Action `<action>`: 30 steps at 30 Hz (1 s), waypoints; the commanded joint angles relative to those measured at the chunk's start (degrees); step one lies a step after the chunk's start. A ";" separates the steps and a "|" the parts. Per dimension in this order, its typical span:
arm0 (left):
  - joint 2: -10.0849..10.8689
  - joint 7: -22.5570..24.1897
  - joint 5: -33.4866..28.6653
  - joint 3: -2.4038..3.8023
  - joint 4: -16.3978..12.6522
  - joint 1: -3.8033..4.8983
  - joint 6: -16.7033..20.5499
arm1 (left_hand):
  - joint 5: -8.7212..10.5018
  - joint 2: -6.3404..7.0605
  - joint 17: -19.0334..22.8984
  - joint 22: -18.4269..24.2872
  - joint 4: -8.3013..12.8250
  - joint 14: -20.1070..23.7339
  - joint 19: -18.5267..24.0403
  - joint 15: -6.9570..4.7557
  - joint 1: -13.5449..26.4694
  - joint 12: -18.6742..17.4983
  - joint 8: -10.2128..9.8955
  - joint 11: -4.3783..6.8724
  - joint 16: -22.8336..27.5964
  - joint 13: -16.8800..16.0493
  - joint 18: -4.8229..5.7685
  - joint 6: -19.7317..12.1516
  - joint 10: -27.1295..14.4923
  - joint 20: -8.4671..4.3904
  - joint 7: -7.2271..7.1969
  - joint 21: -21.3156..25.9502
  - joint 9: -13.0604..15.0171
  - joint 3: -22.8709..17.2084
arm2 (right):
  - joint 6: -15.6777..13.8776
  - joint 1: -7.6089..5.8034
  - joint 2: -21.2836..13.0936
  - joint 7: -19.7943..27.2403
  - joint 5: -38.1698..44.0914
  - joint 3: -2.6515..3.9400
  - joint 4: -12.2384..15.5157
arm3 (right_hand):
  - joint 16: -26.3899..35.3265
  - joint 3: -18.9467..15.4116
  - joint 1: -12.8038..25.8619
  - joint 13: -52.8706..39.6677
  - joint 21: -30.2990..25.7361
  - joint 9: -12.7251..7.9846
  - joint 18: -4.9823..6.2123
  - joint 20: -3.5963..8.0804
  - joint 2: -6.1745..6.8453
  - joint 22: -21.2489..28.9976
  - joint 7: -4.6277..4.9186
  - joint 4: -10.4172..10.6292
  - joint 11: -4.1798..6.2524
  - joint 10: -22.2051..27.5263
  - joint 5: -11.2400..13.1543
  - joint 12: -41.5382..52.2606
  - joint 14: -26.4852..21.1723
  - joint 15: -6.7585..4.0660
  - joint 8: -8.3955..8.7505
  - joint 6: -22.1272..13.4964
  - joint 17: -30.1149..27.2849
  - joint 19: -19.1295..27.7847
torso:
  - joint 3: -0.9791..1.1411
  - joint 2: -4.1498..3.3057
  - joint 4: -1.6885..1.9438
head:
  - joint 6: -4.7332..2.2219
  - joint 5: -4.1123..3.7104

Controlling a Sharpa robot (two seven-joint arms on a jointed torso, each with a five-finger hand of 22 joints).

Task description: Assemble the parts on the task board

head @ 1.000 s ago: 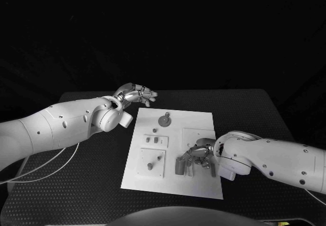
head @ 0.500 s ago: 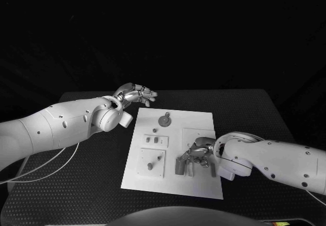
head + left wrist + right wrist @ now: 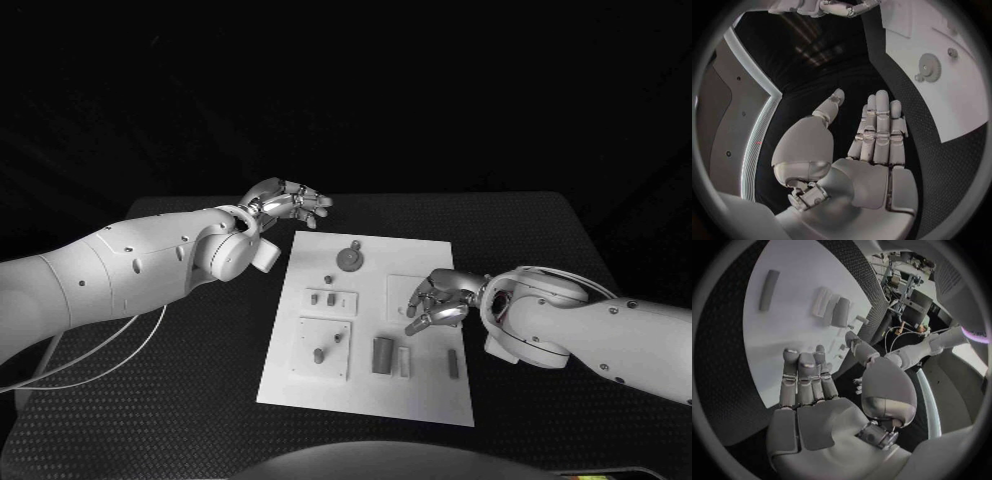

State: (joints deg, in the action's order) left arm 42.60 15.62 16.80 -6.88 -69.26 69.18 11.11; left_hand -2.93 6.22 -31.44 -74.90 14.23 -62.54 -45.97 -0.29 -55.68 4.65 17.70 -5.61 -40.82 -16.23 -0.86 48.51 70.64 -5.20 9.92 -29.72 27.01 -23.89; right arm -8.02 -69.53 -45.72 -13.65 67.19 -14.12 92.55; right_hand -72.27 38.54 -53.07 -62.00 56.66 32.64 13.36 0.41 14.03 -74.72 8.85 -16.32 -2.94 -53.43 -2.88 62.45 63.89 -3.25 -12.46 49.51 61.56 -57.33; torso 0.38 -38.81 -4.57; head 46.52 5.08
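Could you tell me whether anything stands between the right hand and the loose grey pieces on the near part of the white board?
Nothing visible does. The right hand is open above the board, holding nothing, and the three loose pieces lie uncovered just nearer the robot. The left hand is off the board's far corner.

Task board (image 3: 423,260) smooth matt white plastic; table (image 3: 173,380) rough black mesh-textured mat.

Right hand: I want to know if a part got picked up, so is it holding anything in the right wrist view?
No. The right hand lies open above the task board, its fingers straight and nothing in them.
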 commanded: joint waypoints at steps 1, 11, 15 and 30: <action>-0.14 0.60 -0.23 0.04 -0.03 0.06 -0.63 | 0.08 0.12 -0.06 -0.37 -0.28 -0.13 -0.24 0.40 0.56 -0.05 0.30 -0.02 0.22 -0.07 0.52 -0.46 -0.43 -0.29 0.11 0.22 -0.09 0.04 | -6.62 0.03 -0.10 13.65 11.25 -0.05 0.25 | 0.33 2.82 -8.21 -0.09 -0.68 0.21 1.28 -0.64 -0.16 -0.23 0.58 -0.17 -0.16 1.25 0.02 0.20 -1.50 0.44 0.01 -0.88 0.12 1.43 | 0.10 0.04 -0.02 | -0.22 -0.08; -0.19 0.77 -0.23 0.04 0.05 0.05 -0.72 | 0.08 0.12 -0.07 -0.38 -0.29 -0.12 -0.23 0.41 0.57 -0.05 0.30 -0.02 0.23 -0.07 0.52 -0.46 -0.44 -0.29 0.11 0.23 -0.10 0.05 | -8.53 0.04 1.74 18.07 17.73 -0.05 -0.32 | 1.26 5.58 -14.97 0.96 -2.13 -1.02 0.78 -2.87 2.16 -0.53 -3.09 0.06 1.39 4.46 -0.43 -0.18 -4.68 -0.79 1.87 -5.77 -0.20 4.22 | 0.08 -0.09 0.02 | -0.28 -0.14; -0.25 0.81 -0.23 0.04 0.10 0.04 -0.75 | 0.08 0.12 -0.08 -0.38 -0.29 -0.11 -0.23 0.41 0.58 -0.05 0.30 -0.02 0.25 -0.07 0.52 -0.45 -0.43 -0.28 0.11 0.24 -0.10 0.05 | -7.58 0.53 3.05 17.88 20.94 -0.05 -0.77 | 1.34 6.15 -16.70 1.29 -2.77 -1.20 0.97 -3.73 2.43 -0.80 -4.47 -0.08 1.05 6.42 -0.46 0.20 -6.45 -0.52 1.87 -7.30 -0.19 5.54 | 0.15 -0.11 0.03 | -0.19 -0.09; -0.37 0.79 -0.23 0.03 0.28 0.02 -0.93 | 0.08 0.07 -0.12 -0.42 -0.32 -0.07 -0.22 0.43 0.62 -0.04 0.30 -0.03 0.31 -0.08 0.54 -0.47 -0.44 -0.27 0.12 0.29 -0.11 0.06 | -3.27 3.84 4.66 17.03 26.25 -0.03 -0.30 | -0.36 10.65 -21.49 2.58 -3.24 -1.09 1.64 -5.56 2.35 -1.27 -6.57 0.43 -0.10 9.25 -1.15 2.81 -8.91 0.69 0.12 -7.86 0.06 6.63 | 0.04 -0.02 0.05 | 0.15 0.12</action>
State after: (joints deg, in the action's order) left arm 42.38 15.73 16.80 -6.88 -68.90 69.16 11.00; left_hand -2.93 6.22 -31.48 -74.93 14.23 -62.54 -45.97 -0.29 -55.68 4.65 17.70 -5.61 -40.82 -16.22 -0.86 48.51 70.64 -5.20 9.92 -29.72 26.96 -23.90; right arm -13.44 -65.98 -41.12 2.97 90.64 -14.10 92.08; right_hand -72.33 48.95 -74.00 -59.47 53.45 31.49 15.44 -4.79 16.36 -75.01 2.54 -15.97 -2.97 -44.53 -3.77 65.08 55.16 -2.47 -12.14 41.51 61.57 -50.53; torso 0.46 -38.88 -4.54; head 46.63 5.22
